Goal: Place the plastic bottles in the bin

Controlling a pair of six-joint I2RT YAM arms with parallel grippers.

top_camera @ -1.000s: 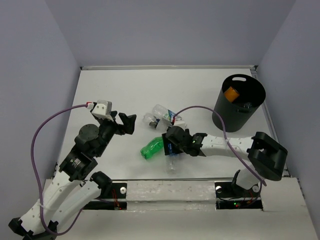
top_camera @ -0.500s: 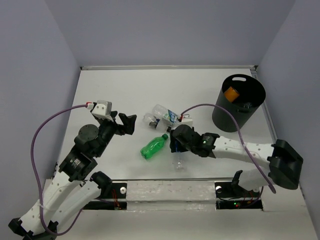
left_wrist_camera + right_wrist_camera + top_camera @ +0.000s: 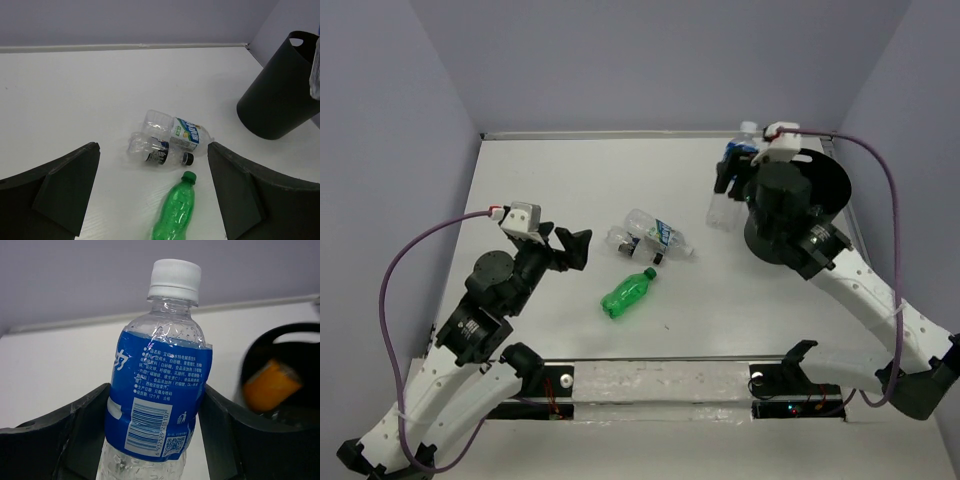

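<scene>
Black fingers of the right gripper (image 3: 732, 172) clamp the blue-labelled bottle (image 3: 160, 385) around its label, its white cap jutting beyond the fingertips. The bottle is raised just left of the bin (image 3: 275, 100) rim, not over its mouth; an orange bottle (image 3: 270, 385) lies inside. From the bin to the middle of the table (image 3: 570, 170), open white surface runs to the far edge by the wall. Mid-table, two clear bottles (image 3: 172, 131) lie touching, with a green bottle (image 3: 628, 292) just nearer the arms. The left gripper (image 3: 568, 246) hangs spread wide, holding nothing, facing them from well above the table.
</scene>
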